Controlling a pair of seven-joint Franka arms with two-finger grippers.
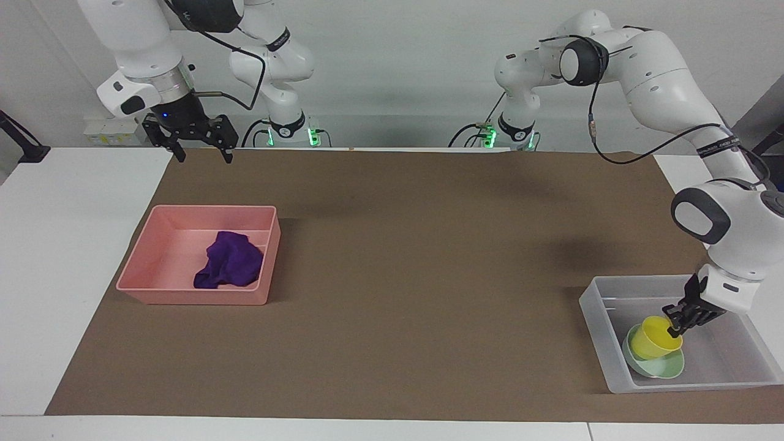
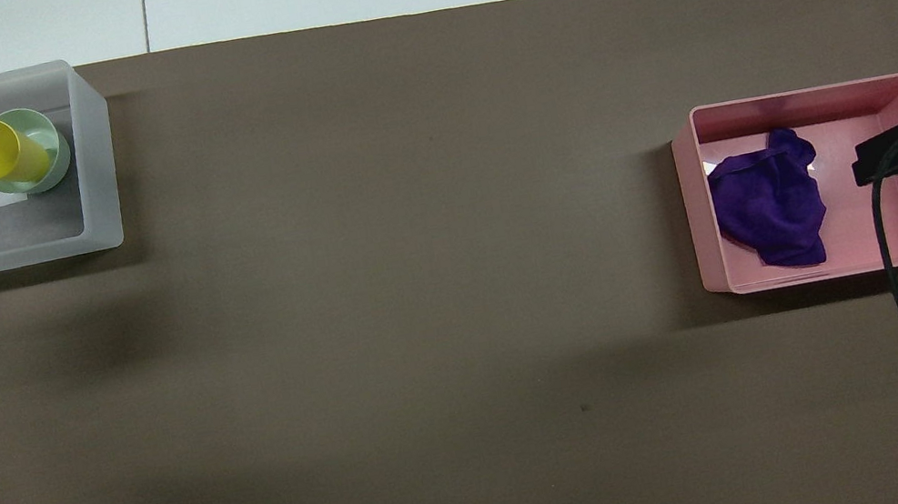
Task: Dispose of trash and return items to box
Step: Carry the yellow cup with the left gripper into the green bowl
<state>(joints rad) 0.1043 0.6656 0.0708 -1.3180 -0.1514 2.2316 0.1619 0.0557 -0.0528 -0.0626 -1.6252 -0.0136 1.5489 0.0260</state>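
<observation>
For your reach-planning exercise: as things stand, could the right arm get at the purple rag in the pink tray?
Probably yes. The purple rag lies uncovered in the open-topped pink tray at the right arm's end of the table. The right claw hangs open nearby with nothing between.

The box [image 1: 597, 331] is translucent, frosted plastic with a smooth wall. The yellow cup [image 1: 654, 338] and the mint bowl [image 1: 664, 367] look like smooth plastic with a soft sheen. The pink tray [image 1: 190, 296] is opaque plastic (slightly glossy inside), and the purple rag [image 1: 229, 264] in it is soft, bunched cloth. A matt brown sheet [image 1: 416, 269] covers the white surface [image 1: 61, 245].
</observation>
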